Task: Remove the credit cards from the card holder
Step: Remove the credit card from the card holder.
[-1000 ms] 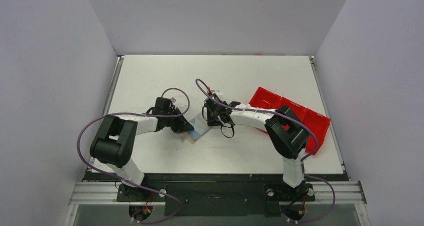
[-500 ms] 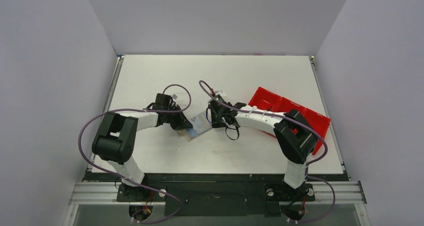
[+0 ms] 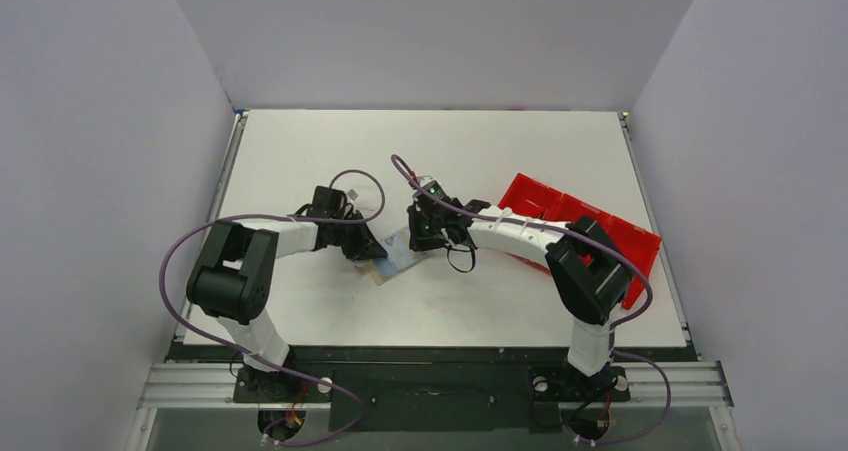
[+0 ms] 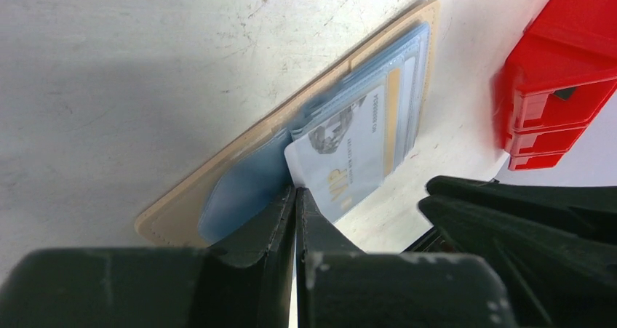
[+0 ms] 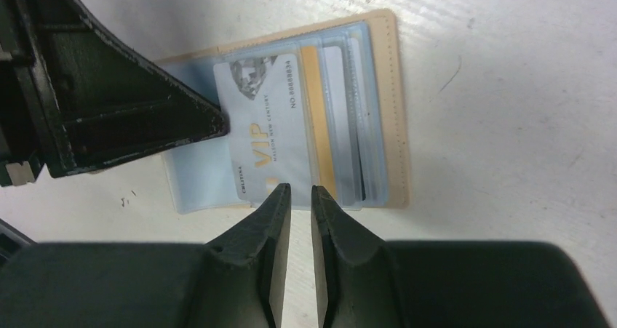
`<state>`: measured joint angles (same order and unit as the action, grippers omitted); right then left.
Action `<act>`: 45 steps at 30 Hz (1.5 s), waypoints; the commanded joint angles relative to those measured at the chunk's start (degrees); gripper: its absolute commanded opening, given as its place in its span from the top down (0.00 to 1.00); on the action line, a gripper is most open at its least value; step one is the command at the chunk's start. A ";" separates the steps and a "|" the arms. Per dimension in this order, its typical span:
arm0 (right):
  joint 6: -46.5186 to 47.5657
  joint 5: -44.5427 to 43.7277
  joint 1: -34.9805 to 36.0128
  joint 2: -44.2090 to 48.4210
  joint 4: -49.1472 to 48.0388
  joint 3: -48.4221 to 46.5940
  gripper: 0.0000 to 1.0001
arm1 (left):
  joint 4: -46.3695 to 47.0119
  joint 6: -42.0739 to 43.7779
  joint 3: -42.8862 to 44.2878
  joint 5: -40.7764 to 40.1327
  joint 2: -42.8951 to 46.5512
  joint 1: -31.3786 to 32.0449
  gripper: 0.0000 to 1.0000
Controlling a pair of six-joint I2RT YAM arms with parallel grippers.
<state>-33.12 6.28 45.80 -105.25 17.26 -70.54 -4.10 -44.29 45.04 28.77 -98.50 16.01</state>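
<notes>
1. The right pincer [image 5: 298,195] is barely parted, with nothing seen between the tips. It's been swung back to the near edge of the VIP card [image 5: 265,135] after being pulled slightly aside half a second ago.
2. The left pincer [image 4: 296,197] is pressed together and kept planted on the blue sleeve [image 4: 244,190], so the card holder [image 5: 398,110] is pinned open on the surface [image 5: 509,88].
3. The VIP card is left poking partway out; the other credit cards [image 5: 349,124] are still tucked in. Removal is judged barely started.
4. The red tray [image 3: 610,236] is well off to the side.

Open card holder [image 5: 397,124] — credit cards [image 5: 269,124] inside
</notes>
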 commanded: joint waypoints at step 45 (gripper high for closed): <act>2.38 -22.92 6.24 -13.27 12.61 -7.24 1.00 | -9.12 -0.02 7.71 -0.46 -4.66 -1.86 1.00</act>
<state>-31.68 -10.48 51.59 -114.48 23.38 -78.48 -12.32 -43.77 51.92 30.30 -102.89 15.64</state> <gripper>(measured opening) 0.003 0.004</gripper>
